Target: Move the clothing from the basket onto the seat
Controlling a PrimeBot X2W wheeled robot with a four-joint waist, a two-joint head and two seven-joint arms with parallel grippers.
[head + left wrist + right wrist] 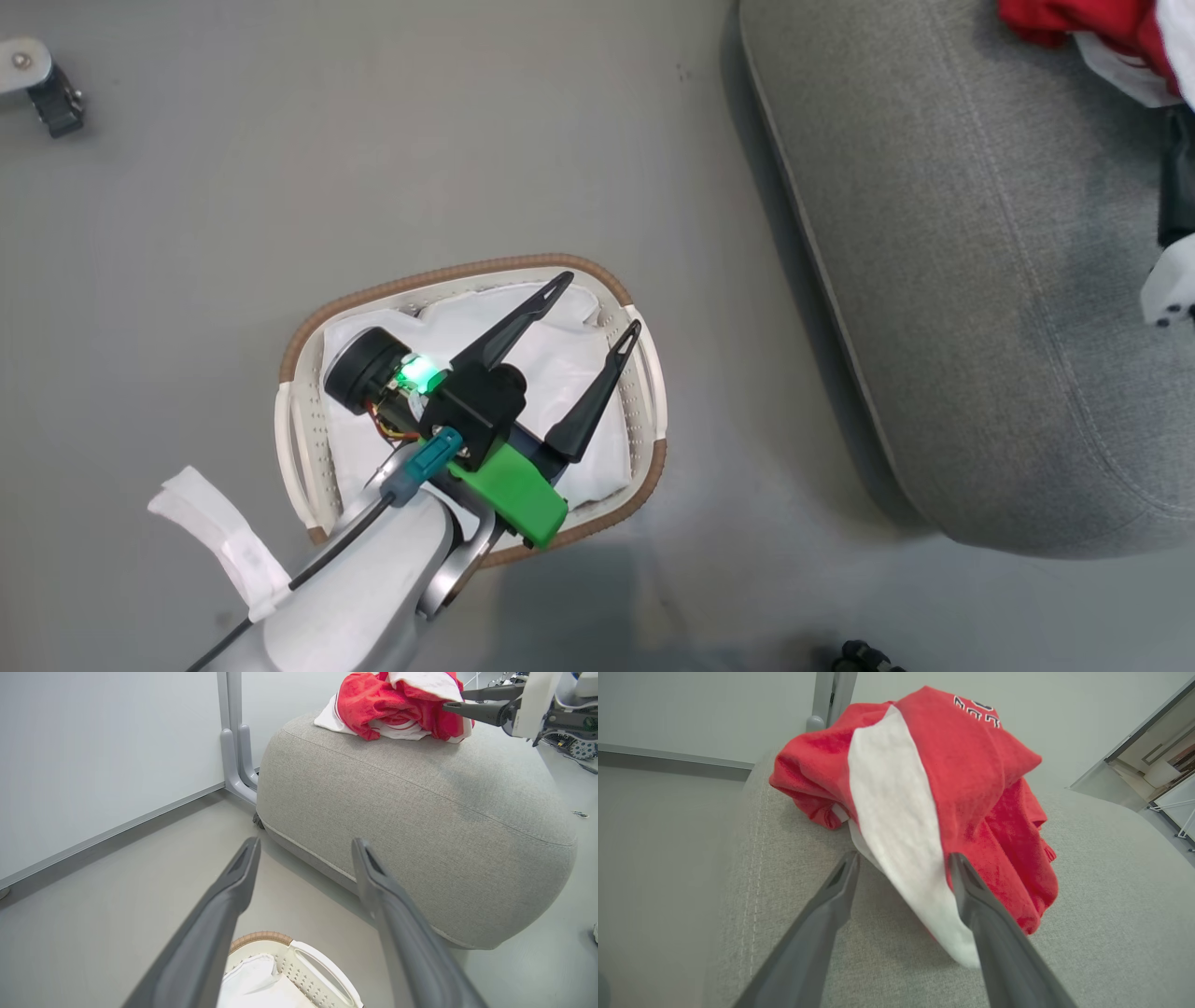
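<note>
The white basket (448,273) with its brown rim stands on the floor, holding just its white liner (560,373). My left gripper (602,301) hovers open over it, nothing between its fingers; in the left wrist view this gripper (306,842) points toward the seat (420,812), with the basket (317,970) below. The red and white clothing (387,704) lies heaped on the grey seat (980,280), seen at the head view's top right corner (1064,19). My right gripper (904,856) is open just above the cushion, its fingers either side of a white panel of the clothing (971,765).
A grey stand post (236,742) and a pale wall panel rise behind the seat. A caster leg (42,89) sits at the far left on the grey floor. Small dark wheels (864,658) show at the bottom edge. Open floor lies between basket and seat.
</note>
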